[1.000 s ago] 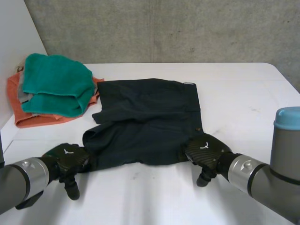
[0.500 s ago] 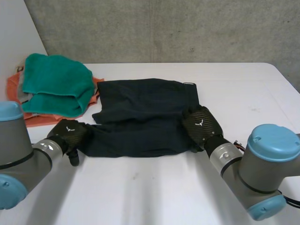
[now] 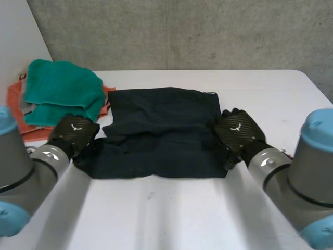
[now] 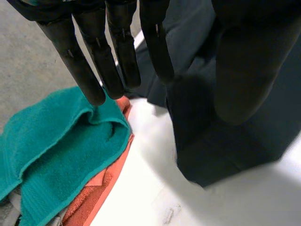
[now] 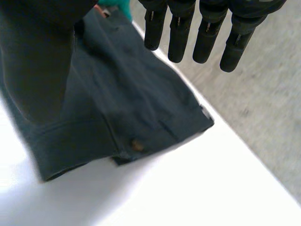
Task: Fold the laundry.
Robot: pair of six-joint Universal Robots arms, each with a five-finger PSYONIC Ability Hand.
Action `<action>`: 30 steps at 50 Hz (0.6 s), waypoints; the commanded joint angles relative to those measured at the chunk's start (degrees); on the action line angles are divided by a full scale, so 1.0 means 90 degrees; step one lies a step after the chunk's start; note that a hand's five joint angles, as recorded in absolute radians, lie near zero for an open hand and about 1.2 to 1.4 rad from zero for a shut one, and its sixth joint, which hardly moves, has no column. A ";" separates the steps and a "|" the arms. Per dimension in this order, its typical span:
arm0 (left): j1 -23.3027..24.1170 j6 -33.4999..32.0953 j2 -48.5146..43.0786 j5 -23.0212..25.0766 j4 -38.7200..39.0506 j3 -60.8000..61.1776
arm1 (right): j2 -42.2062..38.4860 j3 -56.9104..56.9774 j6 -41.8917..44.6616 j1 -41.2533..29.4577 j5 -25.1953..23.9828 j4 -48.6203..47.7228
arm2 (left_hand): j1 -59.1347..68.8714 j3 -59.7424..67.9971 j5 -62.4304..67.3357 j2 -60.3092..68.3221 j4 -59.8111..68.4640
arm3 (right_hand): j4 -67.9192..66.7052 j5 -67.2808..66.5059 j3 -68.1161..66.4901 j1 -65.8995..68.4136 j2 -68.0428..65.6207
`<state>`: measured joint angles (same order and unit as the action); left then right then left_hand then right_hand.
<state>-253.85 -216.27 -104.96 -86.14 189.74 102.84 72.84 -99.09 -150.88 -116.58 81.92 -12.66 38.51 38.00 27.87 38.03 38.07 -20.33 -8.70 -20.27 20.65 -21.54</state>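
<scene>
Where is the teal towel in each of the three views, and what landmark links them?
Head view: towel just beyond the left hand, left of the shorts.
Left wrist view: towel just past the fingertips, beside the shorts.
Right wrist view: towel, a sliver beyond the shorts, near the right hand.
Shared landmark: the shorts.

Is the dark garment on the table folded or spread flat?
Spread out. In the head view the dark garment lies open: its near part is held at its ends by the hands, not laid over the rest.
</scene>
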 commanded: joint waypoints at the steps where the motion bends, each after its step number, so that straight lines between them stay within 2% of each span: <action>1: -0.0476 0.0622 0.1261 0.0644 -0.1238 0.0389 | 0.0637 0.0073 -0.0072 0.0190 -0.0206 0.2480 | 0.0128 0.0184 0.0199 0.0182 0.0177 | -0.1673 -0.1854 -0.1679 0.1638 -0.1539; 4: -0.0623 0.0700 0.1262 0.0879 -0.1346 0.0506 | 0.0608 -0.0132 -0.0062 0.0151 -0.0479 0.2383 | -0.0619 -0.0563 -0.0548 -0.0566 -0.0571 | -0.2458 -0.2639 -0.2464 0.2423 -0.2324; 8: -0.0740 0.0632 0.0931 0.1006 -0.1092 0.0526 | 0.0413 -0.0318 -0.0062 0.0083 -0.0636 0.1935 | -0.0677 -0.0621 -0.0606 -0.0624 -0.0629 | -0.2963 -0.3144 -0.2970 0.2928 -0.2829; 13: -0.0818 0.0378 0.0442 0.1006 -0.0984 0.0516 | 0.0188 -0.0455 -0.0159 -0.0044 -0.0626 0.1271 | 0.0032 0.0088 0.0103 0.0086 0.0081 | -0.2834 -0.3015 -0.2840 0.2799 -0.2700; 17: -0.0682 0.0212 0.0111 0.1084 -0.0897 0.0487 | -0.0152 -0.0494 -0.0335 -0.0113 -0.0616 0.0432 | -0.0022 0.0034 0.0049 0.0031 0.0026 | -0.2294 -0.2474 -0.2300 0.2259 -0.2159; 22: -0.0535 0.0153 -0.0270 0.0987 -0.0624 0.0341 | -0.0603 -0.0406 -0.0375 -0.0191 -0.0490 -0.0282 | -0.1087 -0.1031 -0.1016 -0.1033 -0.1039 | -0.1656 -0.1837 -0.1662 0.1621 -0.1522; 30: -0.0506 0.0056 -0.0896 0.0528 -0.0232 -0.0138 | -0.1237 -0.0182 -0.0257 -0.0318 -0.0245 -0.1113 | -0.1107 -0.1051 -0.1036 -0.1054 -0.1059 | -0.1375 -0.1556 -0.1381 0.1340 -0.1241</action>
<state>-258.58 -215.27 -110.15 -79.09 186.10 104.14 64.79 -101.82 -153.98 -118.82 78.66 -18.98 27.59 27.36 16.23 27.58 26.56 -30.67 -19.06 -30.55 31.19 -30.79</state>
